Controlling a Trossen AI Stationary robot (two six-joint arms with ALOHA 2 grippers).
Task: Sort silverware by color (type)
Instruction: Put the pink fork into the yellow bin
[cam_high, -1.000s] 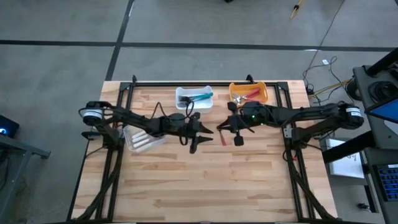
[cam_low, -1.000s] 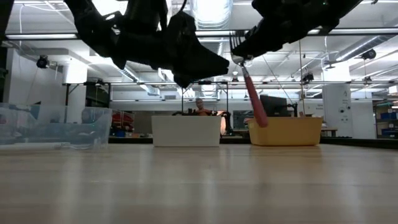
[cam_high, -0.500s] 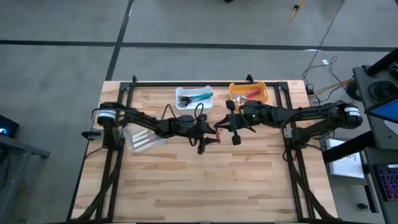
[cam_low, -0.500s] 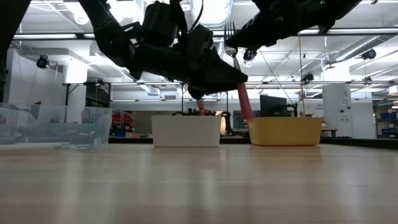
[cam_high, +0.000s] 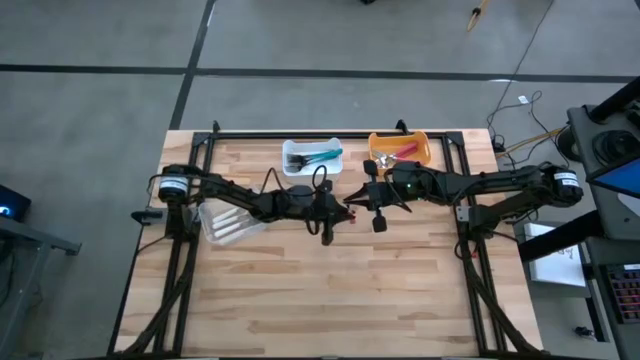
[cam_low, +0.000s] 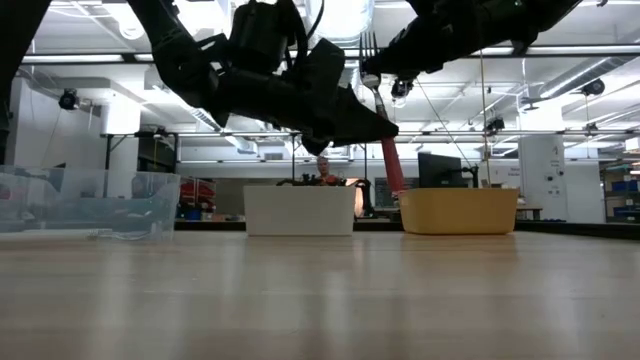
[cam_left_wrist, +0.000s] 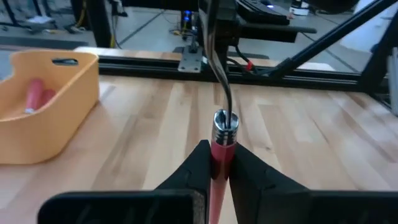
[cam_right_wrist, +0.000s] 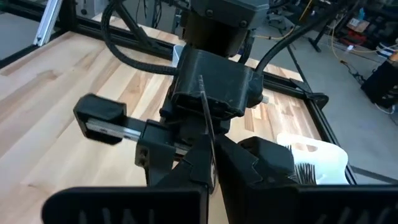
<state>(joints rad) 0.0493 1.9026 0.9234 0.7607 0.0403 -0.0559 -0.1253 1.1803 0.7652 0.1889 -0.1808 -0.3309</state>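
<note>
A handover is in progress in the air above the table (cam_high: 330, 290), just in front of the orange bin (cam_high: 400, 150). The right gripper (cam_right_wrist: 210, 163) is clamped on the metal end of a red-handled fork (cam_left_wrist: 219, 155), its tines showing as a thin dark sliver between the fingers in its own wrist view. The left gripper (cam_left_wrist: 217, 163) meets it head-on from the side of the white bin (cam_high: 312, 157), its fingers (cam_left_wrist: 200, 163) pressed against both sides of the red handle just below the metal collar, so both grippers appear to hold the same fork at once. In the low view the fork (cam_low: 388, 155) hangs well clear of the tabletop, handle down, between the two dark grippers and in front of the orange bin (cam_low: 458, 211). That bin already holds red-handled pieces (cam_left_wrist: 34, 94), the white bin holds teal-handled ones (cam_high: 322, 155), and a clear bin (cam_high: 228, 222) on the far side of the white bin from the orange one holds white-handled ones, so the sorting looks well advanced. The next move, as I judge it, calls for the right gripper to let go of the metal end once the left's hold is sure, then to close again and move toward the orange bin. Releasing too early could drop the fork onto the wood.
</note>
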